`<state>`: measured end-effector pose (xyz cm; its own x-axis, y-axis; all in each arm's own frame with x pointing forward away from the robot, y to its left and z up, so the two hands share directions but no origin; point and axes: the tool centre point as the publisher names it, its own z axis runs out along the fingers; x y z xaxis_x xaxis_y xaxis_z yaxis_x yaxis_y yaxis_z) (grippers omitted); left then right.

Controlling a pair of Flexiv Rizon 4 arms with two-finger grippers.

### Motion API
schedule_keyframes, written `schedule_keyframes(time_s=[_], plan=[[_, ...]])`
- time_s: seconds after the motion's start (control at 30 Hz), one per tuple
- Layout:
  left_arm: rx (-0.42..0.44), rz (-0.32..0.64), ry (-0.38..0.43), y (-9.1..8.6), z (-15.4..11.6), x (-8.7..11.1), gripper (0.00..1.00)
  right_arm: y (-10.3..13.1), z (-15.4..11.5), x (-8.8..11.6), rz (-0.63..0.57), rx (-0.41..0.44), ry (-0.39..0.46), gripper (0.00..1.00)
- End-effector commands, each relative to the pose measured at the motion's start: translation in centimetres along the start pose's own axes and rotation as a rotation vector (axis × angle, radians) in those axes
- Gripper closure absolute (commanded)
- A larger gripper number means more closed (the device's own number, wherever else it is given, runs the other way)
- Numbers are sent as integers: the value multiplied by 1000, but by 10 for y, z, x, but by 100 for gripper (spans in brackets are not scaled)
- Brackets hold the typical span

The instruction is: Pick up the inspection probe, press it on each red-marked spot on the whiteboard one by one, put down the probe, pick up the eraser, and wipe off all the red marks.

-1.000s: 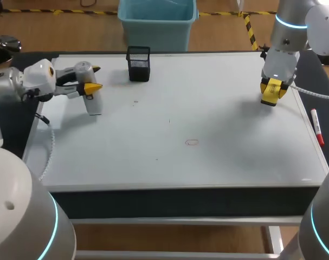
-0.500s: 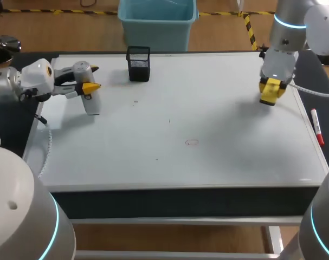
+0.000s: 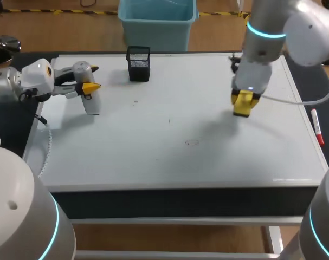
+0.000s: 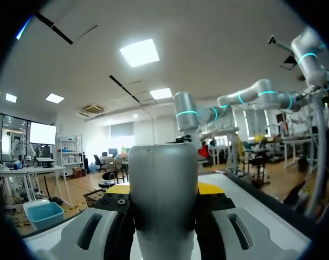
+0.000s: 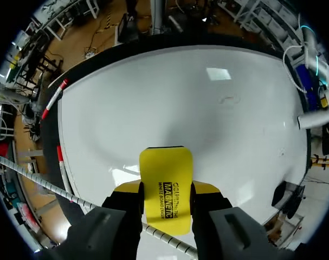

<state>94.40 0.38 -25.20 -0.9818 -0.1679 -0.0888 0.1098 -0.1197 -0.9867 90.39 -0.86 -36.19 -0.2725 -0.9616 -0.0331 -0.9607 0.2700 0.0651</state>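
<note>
Your right gripper (image 3: 243, 103) pinches a flat, bright yellow eraser (image 5: 165, 189) with rounded corners and black print on its face, one finger on each long side. It hangs over the smooth, glossy whiteboard (image 3: 169, 162) that forms the tabletop, beyond the red mark (image 3: 192, 142) and to its right, apart from it. That mark is a faint, thin oval outline near the board's middle. Well left of the mark, your left gripper (image 3: 92, 77) is clamped on the inspection probe (image 3: 93, 105), a plain grey-white cylinder with a rounded top, held nearly upright. You cannot tell whether its lower end touches the board. A black mesh cup (image 3: 138, 63), square and open-topped, stands at the far edge, left of the mark. A red-capped marker (image 3: 317, 127) lies far right of the mark, on the dark border.
</note>
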Motion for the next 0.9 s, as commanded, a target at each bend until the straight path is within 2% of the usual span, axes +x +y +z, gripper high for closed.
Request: schedule_keyframes(time_s=[0.03, 0.17, 0.27, 0.83, 0.9], plan=[[0, 2, -1, -1, 0, 0, 100, 45, 2, -19, -32, 55, -4, 100], [0, 2, -1, -1, 0, 0, 100, 74, 10, -38, -101, 8, -26, 100], [0, 2, -1, -1, 0, 0, 100, 88, 11, -46, -170, -23, -37, 100], [0, 2, -1, -1, 0, 0, 100, 87, 12, -47, -179, -25, -48, 100], [0, 2, -1, -1, 0, 0, 100, 92, 14, -55, -210, -23, -32, 100]])
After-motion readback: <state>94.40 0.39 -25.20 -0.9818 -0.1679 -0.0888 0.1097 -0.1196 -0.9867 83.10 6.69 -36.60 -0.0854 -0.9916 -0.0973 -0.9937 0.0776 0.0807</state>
